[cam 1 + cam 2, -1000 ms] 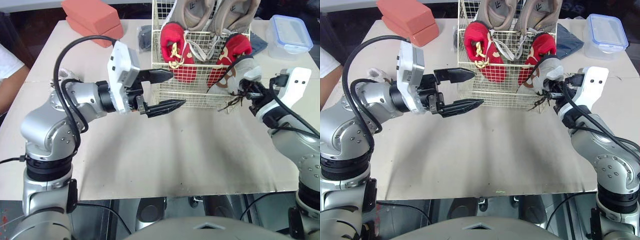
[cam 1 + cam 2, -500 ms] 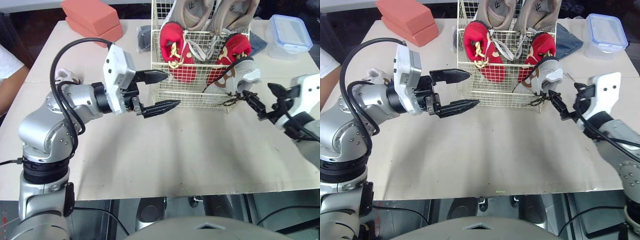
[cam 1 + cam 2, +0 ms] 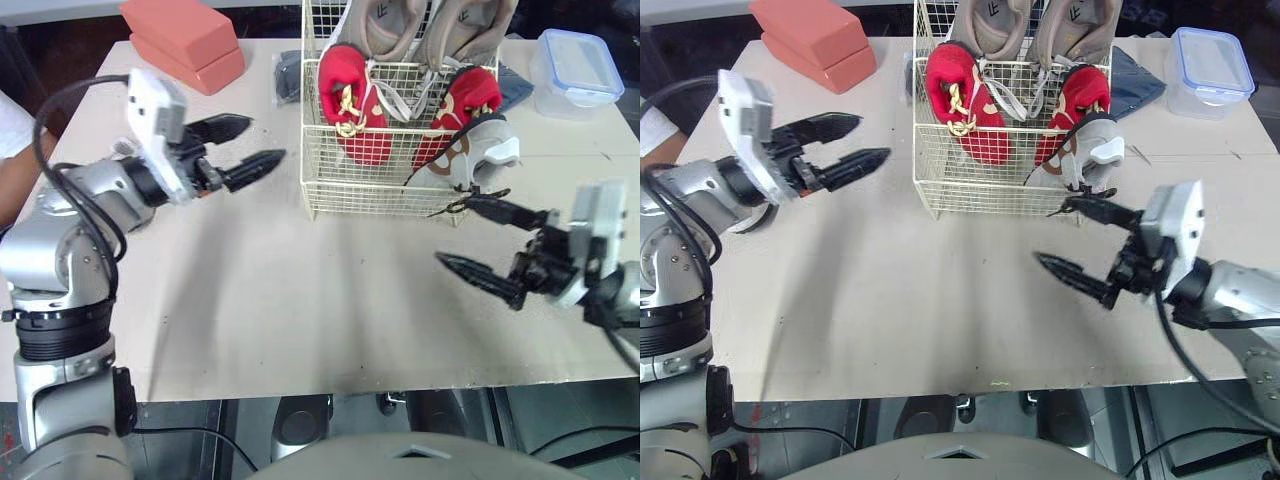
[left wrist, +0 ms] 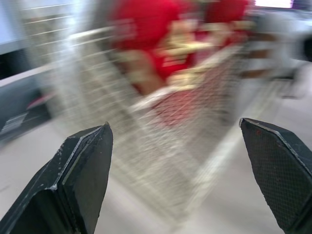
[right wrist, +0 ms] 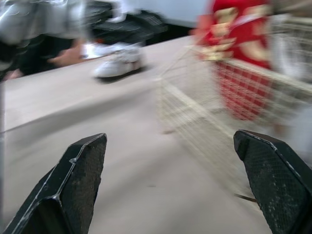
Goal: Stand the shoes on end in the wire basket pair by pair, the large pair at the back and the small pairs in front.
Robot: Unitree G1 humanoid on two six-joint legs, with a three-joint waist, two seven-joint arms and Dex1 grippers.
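Left gripper (image 3: 267,137): jaws apart, empty.
Right gripper (image 3: 454,228): jaws apart, empty.
Next, probably: grasp loose white shoe (image 5: 119,66) mid-body; stand it in basket (image 3: 370,190), upper centre.

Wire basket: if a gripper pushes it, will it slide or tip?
It probably slides if pushed low: the wire basket sits flat on the smooth table. Pushed high, it may tip, since the tan shoes stand on end and rise above its rim. Its thin wires likely flex a little under contact.
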